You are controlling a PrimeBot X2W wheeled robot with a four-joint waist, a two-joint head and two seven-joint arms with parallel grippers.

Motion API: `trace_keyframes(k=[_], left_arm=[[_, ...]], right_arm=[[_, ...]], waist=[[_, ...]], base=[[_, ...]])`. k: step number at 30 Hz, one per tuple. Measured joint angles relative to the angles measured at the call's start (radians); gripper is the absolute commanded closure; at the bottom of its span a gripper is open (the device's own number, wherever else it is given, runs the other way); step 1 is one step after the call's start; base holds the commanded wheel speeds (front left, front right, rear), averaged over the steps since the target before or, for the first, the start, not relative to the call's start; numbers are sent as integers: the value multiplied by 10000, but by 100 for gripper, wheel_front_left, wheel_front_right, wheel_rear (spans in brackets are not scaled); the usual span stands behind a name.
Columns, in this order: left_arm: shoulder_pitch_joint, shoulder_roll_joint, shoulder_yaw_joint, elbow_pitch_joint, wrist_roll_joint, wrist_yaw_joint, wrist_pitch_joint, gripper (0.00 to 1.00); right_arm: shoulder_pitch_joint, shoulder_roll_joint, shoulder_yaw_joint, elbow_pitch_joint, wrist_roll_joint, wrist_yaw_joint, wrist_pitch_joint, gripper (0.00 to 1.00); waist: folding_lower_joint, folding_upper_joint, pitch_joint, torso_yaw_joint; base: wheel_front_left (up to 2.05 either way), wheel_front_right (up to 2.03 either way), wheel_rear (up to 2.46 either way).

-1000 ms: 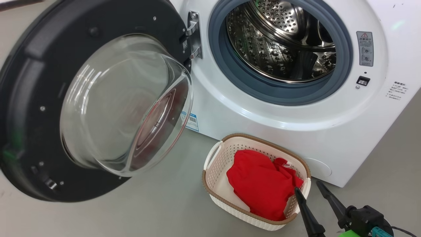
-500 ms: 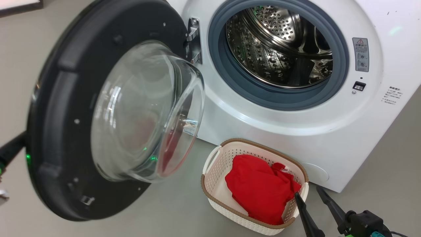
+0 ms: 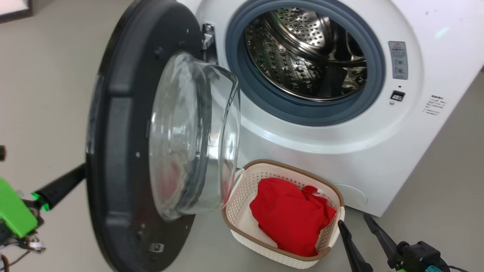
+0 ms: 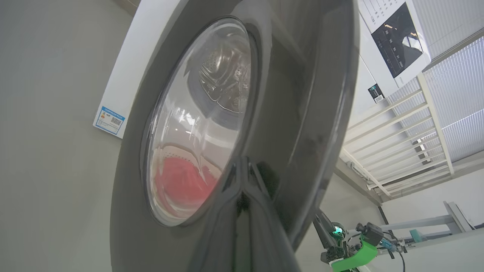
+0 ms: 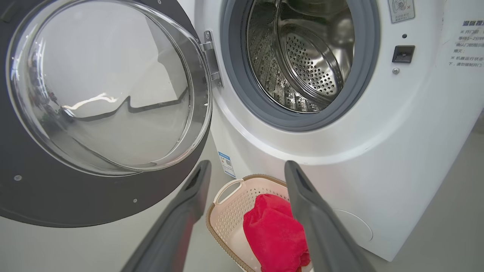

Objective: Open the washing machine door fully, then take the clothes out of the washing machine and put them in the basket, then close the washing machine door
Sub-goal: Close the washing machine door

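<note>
Some Chinese wording is legible; the washing machine (image 3: 302, 151) bears a warning-triangle sticker (image 3: 397, 60) and a blue QR sticker (image 4: 109, 120).

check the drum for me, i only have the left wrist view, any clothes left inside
Observer: None that I can see. In the head view the drum of the washing machine shows bare steel.
Operator: so where are they
Observer: The clothes lie in the basket, which stands on the floor right in front of the machine.
Operator: and the right arm
Observer: The right gripper is open with nothing between its fingers, close by the basket's right side.
</note>
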Motion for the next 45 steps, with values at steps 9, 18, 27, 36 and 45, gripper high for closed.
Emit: trace_keyframes(k=[9,18,27,36,45], left_arm=[[216,148,-788,-1131,-428,0,-90,100],[212,140,-1818,-1931,-474,0,-543,100],[-33,42,-2579,-2082,-449,-65,-1367,100],[75,245,-2809,-1908,-439,-71,-2232,100],[933,428,-2798,-1436,-345,-73,-3570,42]], right_arm=[[-3,-4,-29,-6,0,0,0,0],[-8,-15,-42,-10,0,0,0,0],[-31,-33,-38,-10,0,0,0,0],[-28,-27,-58,-6,0,0,0,0],[-24,10,-59,-8,0,0,0,0]], waist=[[0,0,84,-563],[0,0,163,-1381],[0,0,253,-1930],[-1,0,135,-1942],[-1,0,68,-1755]], base=[[0,0,0],[0,0,0],[0,0,0],[0,0,0],[0,0,0]])
